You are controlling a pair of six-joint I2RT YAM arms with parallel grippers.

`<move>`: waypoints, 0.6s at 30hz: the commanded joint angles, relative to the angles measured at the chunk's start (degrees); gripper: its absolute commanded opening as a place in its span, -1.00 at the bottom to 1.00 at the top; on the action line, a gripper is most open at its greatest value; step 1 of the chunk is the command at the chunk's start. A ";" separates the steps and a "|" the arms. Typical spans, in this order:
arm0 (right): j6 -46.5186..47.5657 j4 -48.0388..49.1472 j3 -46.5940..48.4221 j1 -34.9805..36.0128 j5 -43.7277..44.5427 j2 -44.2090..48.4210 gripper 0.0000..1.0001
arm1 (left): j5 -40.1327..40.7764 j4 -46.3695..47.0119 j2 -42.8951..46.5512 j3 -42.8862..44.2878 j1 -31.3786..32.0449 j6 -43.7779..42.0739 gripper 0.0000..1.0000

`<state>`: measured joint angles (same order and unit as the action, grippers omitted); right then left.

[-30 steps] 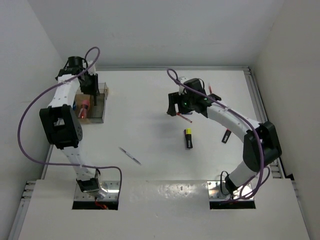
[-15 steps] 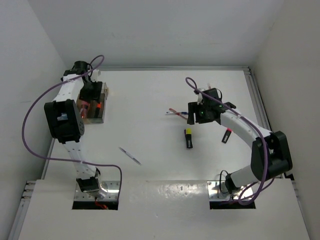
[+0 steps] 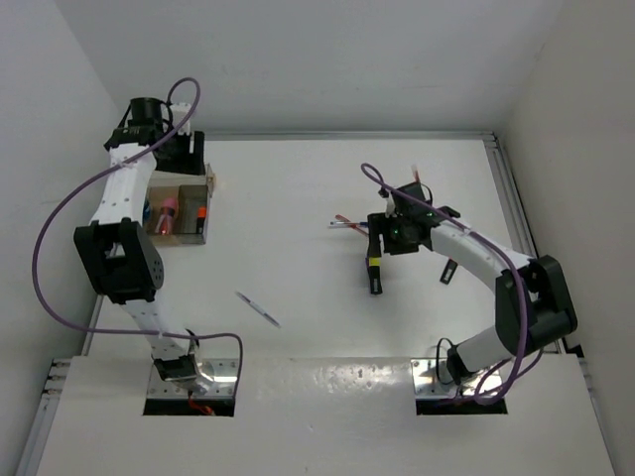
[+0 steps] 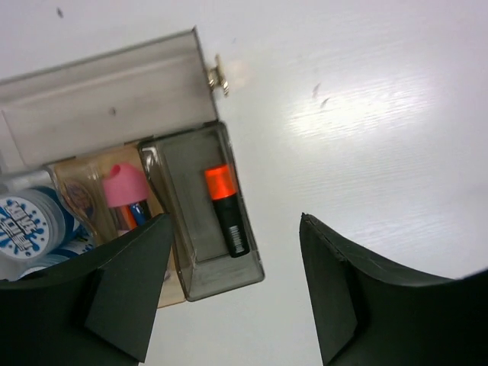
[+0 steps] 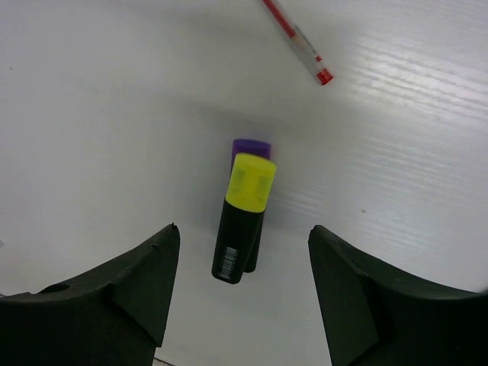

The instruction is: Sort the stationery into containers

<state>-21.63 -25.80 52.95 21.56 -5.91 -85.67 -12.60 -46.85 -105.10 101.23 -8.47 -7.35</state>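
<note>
My right gripper (image 5: 242,232), jaws parted and empty, hangs over the yellow-capped highlighter (image 5: 245,206); I read its long axis as square to the closing line.

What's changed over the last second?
The left tool opened, let the orange highlighter go in the organiser's dark compartment and drew back toward the far edge. The right tool swung nearer, over the yellow highlighter, open. The yellow highlighter and silver pen lie where they were.
</note>
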 commanded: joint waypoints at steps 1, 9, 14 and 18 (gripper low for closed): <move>-0.61 -0.04 0.84 2.52 1.95 -2.30 0.37 | -4.27 1.85 5.25 0.55 1.61 -0.38 0.47; -1.49 -0.04 -0.30 4.45 5.74 -7.23 0.36 | -8.23 5.53 10.70 -4.19 1.26 -0.29 0.51; -1.14 1.28 -1.36 4.98 5.30 -9.78 0.08 | -11.03 7.82 13.77 -6.92 1.53 -0.38 0.53; -0.35 2.34 -1.53 4.98 4.16 -10.13 -0.12 | -11.74 8.35 14.66 -9.03 1.44 -0.55 0.53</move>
<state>-22.33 -25.43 51.33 26.13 -1.52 -96.03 -21.91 -41.50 -93.69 93.27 -7.07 -7.29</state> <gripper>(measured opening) 0.455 0.764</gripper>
